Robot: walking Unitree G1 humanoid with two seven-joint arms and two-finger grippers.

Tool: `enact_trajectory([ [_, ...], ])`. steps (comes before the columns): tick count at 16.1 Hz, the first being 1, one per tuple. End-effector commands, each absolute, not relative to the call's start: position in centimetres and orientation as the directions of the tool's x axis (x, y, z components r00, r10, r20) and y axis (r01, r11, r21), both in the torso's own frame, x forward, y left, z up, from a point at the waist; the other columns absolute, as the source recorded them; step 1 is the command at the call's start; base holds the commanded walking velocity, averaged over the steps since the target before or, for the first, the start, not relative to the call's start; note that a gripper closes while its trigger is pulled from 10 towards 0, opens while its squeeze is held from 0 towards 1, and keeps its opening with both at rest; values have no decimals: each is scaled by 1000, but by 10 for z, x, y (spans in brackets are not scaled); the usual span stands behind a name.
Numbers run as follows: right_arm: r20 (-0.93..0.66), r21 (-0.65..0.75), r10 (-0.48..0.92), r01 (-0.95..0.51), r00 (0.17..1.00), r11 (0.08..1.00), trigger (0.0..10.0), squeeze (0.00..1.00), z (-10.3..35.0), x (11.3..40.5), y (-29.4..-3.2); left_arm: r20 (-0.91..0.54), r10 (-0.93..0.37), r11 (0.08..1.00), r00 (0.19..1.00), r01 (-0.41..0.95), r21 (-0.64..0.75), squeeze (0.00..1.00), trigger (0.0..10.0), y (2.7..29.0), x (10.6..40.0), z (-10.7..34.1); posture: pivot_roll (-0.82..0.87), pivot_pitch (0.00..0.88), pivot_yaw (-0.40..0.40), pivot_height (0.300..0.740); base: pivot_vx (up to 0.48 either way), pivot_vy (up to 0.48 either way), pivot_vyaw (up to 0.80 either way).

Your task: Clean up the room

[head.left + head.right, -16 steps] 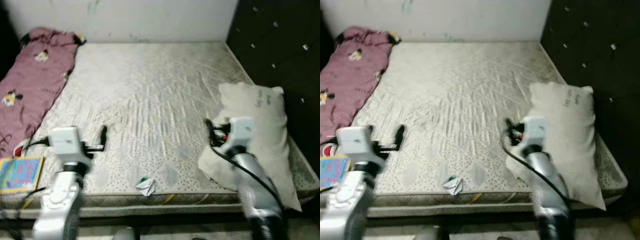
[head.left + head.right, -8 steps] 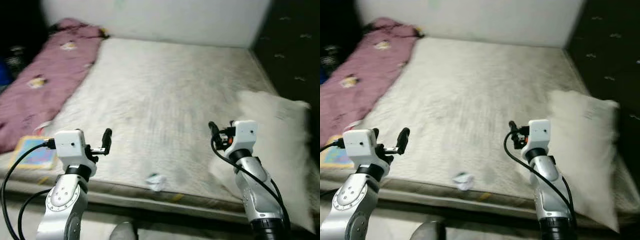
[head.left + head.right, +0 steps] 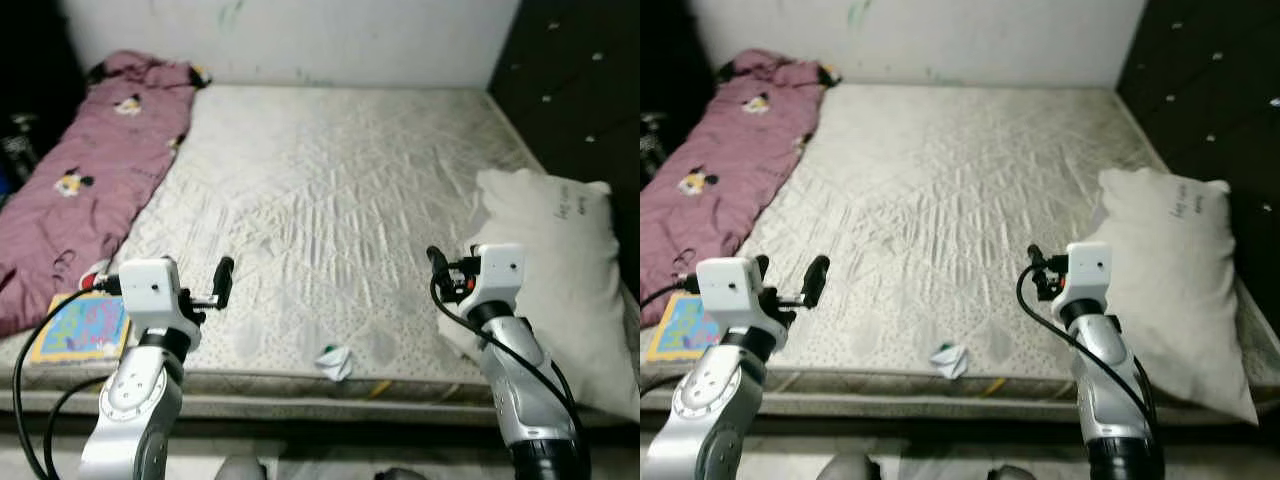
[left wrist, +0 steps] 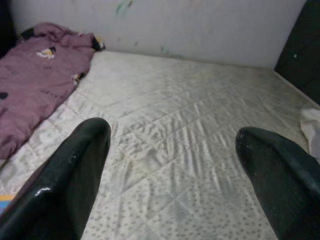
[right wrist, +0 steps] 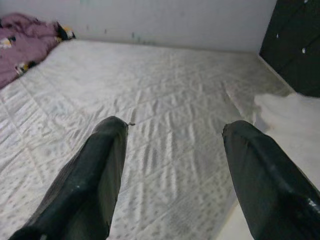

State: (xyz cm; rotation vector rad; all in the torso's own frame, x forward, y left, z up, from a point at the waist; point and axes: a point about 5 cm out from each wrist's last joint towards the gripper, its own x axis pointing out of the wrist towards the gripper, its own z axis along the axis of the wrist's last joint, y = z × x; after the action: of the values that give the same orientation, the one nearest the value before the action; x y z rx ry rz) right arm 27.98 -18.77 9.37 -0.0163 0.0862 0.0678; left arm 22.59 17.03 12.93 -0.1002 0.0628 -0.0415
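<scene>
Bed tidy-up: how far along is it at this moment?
Nothing looks tidied yet. Both grippers, left and right, are open, holding nothing, raised over the mattress near its front edge. Left to do: the crumpled paper scrap on the front edge, the colourful book and pink blanket on the left side, the pillow on the right.

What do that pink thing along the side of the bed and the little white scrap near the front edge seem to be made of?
The pink blanket looks like soft, matte woven or fleece fabric: it slumps in folds and carries printed cartoon figures. The white scrap looks like crumpled paper or thin wrapper, with sharp creases and a green mark; too small to say which.
</scene>
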Motion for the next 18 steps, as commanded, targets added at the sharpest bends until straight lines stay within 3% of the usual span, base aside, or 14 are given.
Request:
enact_trajectory([
  [1,-57,-6,91,-91,994,996,10000,0,101,284,-179,-47,-31,995,998,26,-98,0,10000,176,225,131,111,51,-26,740,0,0,0],
  [9,-43,9,91,-90,995,996,10000,0,104,292,-178,-16,-21,996,1000,19,-92,0,10000,177,234,136,114,19,-24,740,0,0,0],
  [18,58,24,22,-23,998,999,10000,0,128,321,-187,50,5,996,999,0,-93,0,10000,179,269,150,75,0,5,740,0,0,0],
])
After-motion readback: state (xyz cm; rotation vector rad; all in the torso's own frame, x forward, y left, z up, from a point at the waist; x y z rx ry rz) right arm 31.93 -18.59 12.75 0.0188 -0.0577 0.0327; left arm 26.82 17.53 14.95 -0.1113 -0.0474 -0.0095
